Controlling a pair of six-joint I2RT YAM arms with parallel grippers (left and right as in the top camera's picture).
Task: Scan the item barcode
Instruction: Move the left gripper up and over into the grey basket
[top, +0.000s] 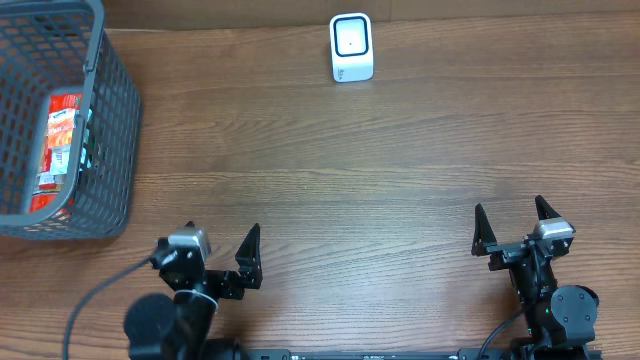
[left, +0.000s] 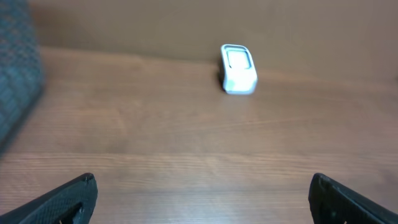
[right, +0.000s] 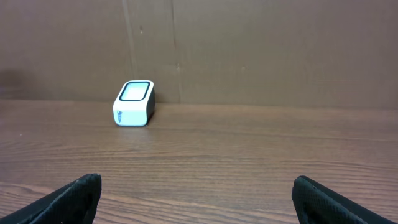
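Table (top: 380, 150): brown wood-grain top, flat, matte.

Basket (top: 112, 130): grey plastic lattice, rectangular, walls sloping outward. It sits at the far left and is cut off by the frame edge.

Left gripper (top: 222, 228), right gripper (top: 509, 204): black, pointed fingers. Both pairs are spread wide with nothing between them. They are at the near edge, well apart from each other.

Item (top: 60, 150): flat, glossy packet with red and white print. It lies inside the basket near its right wall. Print too small to read; barcode not made out. The mesh wall stands between it and the open table.

Scanner (top: 351, 47): small white rounded box with a pale, dark-rimmed window. Upright at far centre, well apart from the basket.
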